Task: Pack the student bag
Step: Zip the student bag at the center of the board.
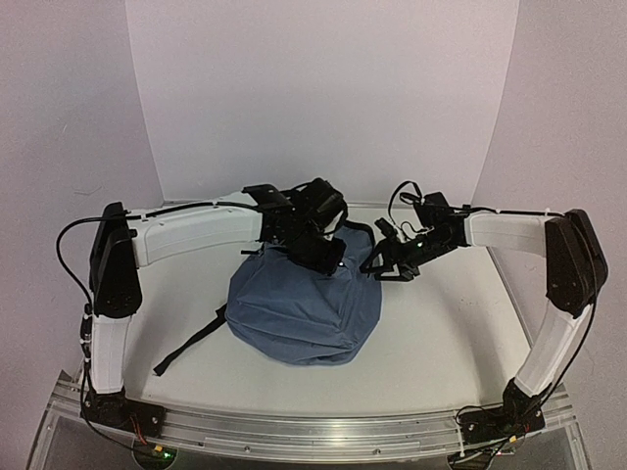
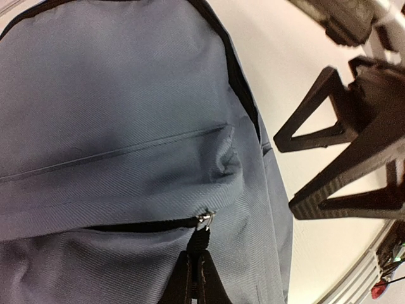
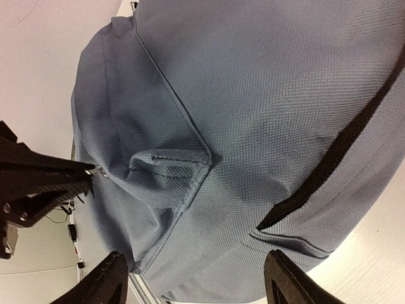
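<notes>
Tug slowly with left gripper point(image 2: 195, 263), shut on probably the zipper pull point(image 2: 203, 223), and steady student bag point(image 1: 304, 308) using the open right gripper point(image 3: 195, 256).

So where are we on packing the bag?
Done: contents of the student bag can't be seen. In hand: left gripper shut on the zipper pull; right gripper open beside the bag. Left: likely running that zipper along.

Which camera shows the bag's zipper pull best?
Left wrist: the zipper pull sits close and sharp, pinched by the left gripper. Right wrist shows it as a tiny glint; from the top, that gripper hides it.
</notes>
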Controlling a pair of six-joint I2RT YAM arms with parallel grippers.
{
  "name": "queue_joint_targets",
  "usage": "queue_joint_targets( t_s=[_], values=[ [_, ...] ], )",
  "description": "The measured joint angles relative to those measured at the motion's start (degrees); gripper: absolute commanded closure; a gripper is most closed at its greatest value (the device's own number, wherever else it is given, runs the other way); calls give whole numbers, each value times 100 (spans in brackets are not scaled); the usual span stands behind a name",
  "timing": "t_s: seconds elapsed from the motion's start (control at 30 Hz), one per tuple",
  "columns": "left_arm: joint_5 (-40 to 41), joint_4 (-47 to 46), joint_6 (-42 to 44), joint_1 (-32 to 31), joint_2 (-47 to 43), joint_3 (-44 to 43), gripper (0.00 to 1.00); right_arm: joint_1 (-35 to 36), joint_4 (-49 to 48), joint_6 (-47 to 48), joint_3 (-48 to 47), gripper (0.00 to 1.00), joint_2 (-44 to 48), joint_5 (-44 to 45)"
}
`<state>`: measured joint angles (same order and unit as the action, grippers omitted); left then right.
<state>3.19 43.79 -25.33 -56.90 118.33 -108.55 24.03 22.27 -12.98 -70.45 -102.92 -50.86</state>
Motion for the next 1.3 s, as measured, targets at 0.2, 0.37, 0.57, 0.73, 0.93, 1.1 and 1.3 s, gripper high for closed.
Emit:
queue_joint_targets(
  t_s=[0.2, 0.37, 0.57, 0.73, 0.93, 1.1, 1.3],
  values=[
    [-714, -487, -242, 357, -224, 470, 100, 310, -162, -144, -127, 22, -398, 86],
    [-1076, -699, -369, 469, -224, 669, 100, 375, -341, -422, -225, 25, -662, 110],
    [-1308, -843, -486, 535, -224, 826, 100, 395, -695, -779, -230, 56, -779, 89],
    [-1421, -894, -518, 618, -226, 904, 100, 401, -851, -872, -230, 93, -802, 96],
    [-1489, -891, -515, 696, -234, 904, 100, 420, -925, -933, -230, 100, -802, 69],
    [-1455, -880, -496, 737, -344, 986, 100, 414, -927, -917, -224, 100, -800, 67],
    [-1361, -812, -491, 822, -708, 1278, 100, 370, -984, -851, -182, 100, -731, 44]
  ],
)
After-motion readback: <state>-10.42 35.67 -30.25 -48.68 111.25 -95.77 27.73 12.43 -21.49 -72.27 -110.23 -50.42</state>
